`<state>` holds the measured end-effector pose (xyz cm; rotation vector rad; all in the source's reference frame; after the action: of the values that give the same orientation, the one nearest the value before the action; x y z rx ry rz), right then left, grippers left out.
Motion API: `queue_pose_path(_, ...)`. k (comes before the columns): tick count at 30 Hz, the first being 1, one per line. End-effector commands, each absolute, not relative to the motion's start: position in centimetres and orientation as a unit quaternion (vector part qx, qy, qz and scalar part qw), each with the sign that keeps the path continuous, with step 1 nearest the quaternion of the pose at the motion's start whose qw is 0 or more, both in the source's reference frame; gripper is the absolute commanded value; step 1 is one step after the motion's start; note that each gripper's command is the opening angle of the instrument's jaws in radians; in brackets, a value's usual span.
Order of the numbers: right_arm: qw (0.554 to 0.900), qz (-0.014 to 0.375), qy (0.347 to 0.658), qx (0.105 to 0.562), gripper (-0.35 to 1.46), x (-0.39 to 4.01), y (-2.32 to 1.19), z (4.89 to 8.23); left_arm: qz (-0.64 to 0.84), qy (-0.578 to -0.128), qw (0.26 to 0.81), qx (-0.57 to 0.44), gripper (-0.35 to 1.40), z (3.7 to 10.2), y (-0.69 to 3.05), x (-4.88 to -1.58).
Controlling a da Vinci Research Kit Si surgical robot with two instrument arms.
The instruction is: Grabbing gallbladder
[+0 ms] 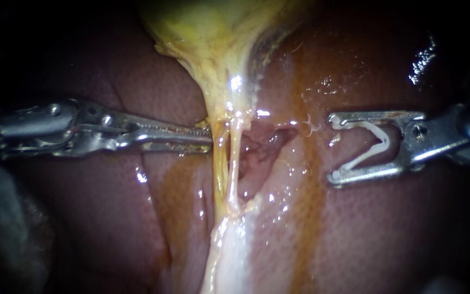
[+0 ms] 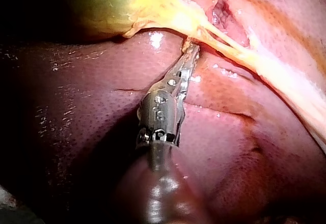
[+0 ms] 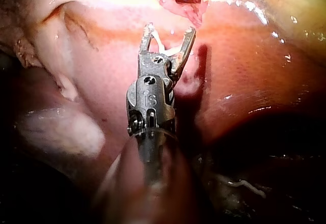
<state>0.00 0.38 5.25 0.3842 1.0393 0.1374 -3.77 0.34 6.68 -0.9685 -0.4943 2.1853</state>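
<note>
Your left instrument point(image 1: 209, 138) sitting nearer, pincer narrow, tips touching gallbladder point(image 1: 213, 38) neck lying just right; right instrument point(image 1: 334, 148) holding clip point(image 1: 383, 139).

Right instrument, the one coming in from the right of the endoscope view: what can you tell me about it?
The right instrument is shiny metal: a shaft, a pinned joint, then its end effector, two slim jaws spread in a V. A white V-shaped clip sits between them, its legs against both jaws. The tips point level at the stretched yellowish tissue, short of it, over the wet reddish liver.
</note>
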Motion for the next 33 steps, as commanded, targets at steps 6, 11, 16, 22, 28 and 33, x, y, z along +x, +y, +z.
queue_pose_path(6, 0.848, 0.065, 0.493, 0.182, 0.50, 0.00, 0.38, 5.25, 0.840, -0.192, 0.344, -0.372, -0.21, 6.60, 0.34, -3.78)
queue_pose_path(11, 0.848, 0.065, 0.493, 0.182, 0.50, 0.00, 0.39, 5.25, 0.841, -0.192, 0.342, -0.373, 0.17, 6.47, 0.29, -3.76)
queue_pose_path(16, 0.848, 0.065, 0.493, 0.182, 0.50, 0.00, 0.39, 5.25, 0.848, -0.187, 0.321, -0.378, 0.52, 6.37, 0.28, -3.70)
queue_pose_path(22, 0.848, 0.065, 0.493, 0.182, 0.50, 0.00, 0.38, 5.25, 0.850, -0.192, 0.309, -0.381, 0.59, 6.26, 0.31, -3.52)
queue_pose_path(28, 0.848, 0.065, 0.493, 0.182, 0.50, 0.00, 0.38, 5.25, 0.849, -0.192, 0.315, -0.379, 0.49, 5.95, 0.51, -3.34)
queue_pose_path(33, 0.848, 0.065, 0.493, 0.182, 0.50, 0.00, 0.38, 5.25, 0.854, -0.180, 0.308, -0.380, 0.46, 5.95, 0.66, -3.45)
